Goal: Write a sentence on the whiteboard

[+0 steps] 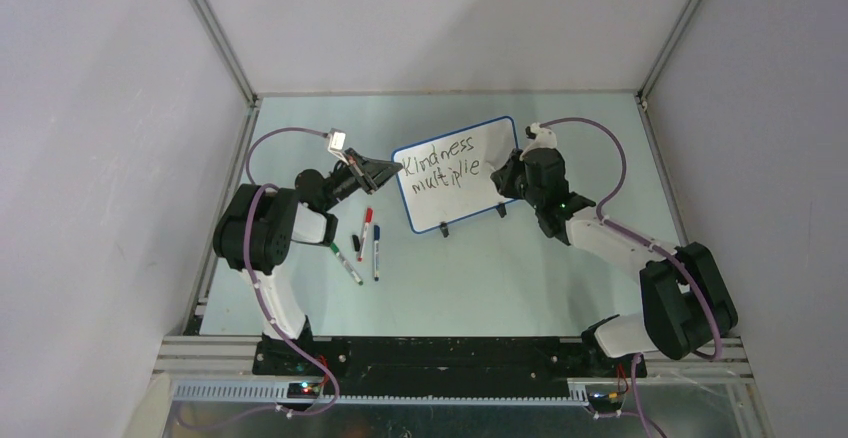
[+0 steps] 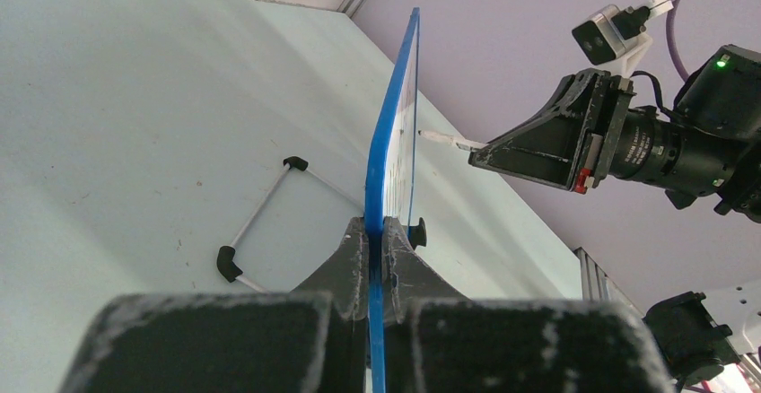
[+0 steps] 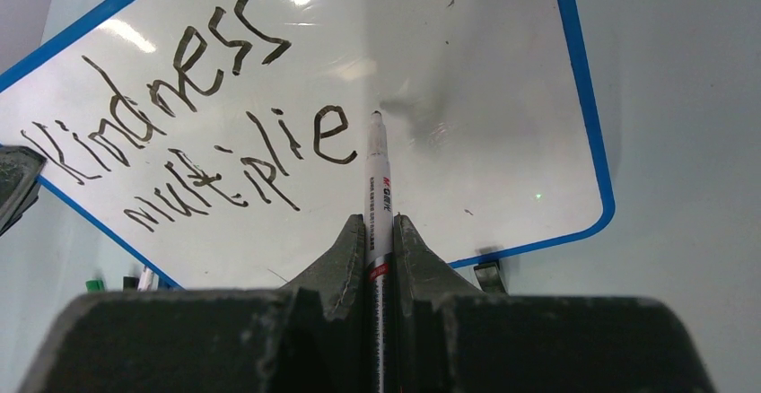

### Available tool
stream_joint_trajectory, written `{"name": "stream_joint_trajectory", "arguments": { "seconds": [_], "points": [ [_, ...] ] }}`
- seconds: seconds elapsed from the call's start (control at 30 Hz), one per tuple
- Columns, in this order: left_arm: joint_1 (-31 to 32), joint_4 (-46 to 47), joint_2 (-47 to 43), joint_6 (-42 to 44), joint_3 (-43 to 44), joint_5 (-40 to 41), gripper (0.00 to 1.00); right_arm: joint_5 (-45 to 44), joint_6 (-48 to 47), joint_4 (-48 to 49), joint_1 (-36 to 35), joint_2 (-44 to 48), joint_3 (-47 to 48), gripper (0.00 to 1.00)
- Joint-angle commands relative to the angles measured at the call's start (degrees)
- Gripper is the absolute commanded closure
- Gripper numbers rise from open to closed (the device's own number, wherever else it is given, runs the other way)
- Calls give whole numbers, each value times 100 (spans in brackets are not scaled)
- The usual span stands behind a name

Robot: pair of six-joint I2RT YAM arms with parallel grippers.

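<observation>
Marker (image 3: 378, 178), pinched in the right gripper (image 3: 379, 230), points lengthwise at the whiteboard (image 3: 502, 97), its tip just right of the last "e" of the sentence (image 3: 197, 133); the left gripper (image 2: 375, 231) clamps the board's edge.

The left arm reached far and right, the left gripper (image 1: 383, 171) clamped shut on the left edge of the whiteboard (image 1: 460, 203). The right arm stretched far and left, the right gripper (image 1: 507, 174) pinching a marker (image 3: 378, 178) between closed jaws.
</observation>
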State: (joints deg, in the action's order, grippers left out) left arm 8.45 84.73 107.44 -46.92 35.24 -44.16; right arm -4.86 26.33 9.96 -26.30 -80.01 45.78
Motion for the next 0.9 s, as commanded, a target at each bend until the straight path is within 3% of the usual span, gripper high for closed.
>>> {"name": "stream_joint_trajectory", "arguments": {
  "seconds": [0.0, 0.87],
  "points": [
    [-9, 307, -287, 236, -53, -140, 100, 37, 63, 282, 46, -83, 269, 100],
    [-8, 309, -268, 227, -35, -153, 100, 277, 67, 292, 126, -355, 476, 100]
  ]
}}
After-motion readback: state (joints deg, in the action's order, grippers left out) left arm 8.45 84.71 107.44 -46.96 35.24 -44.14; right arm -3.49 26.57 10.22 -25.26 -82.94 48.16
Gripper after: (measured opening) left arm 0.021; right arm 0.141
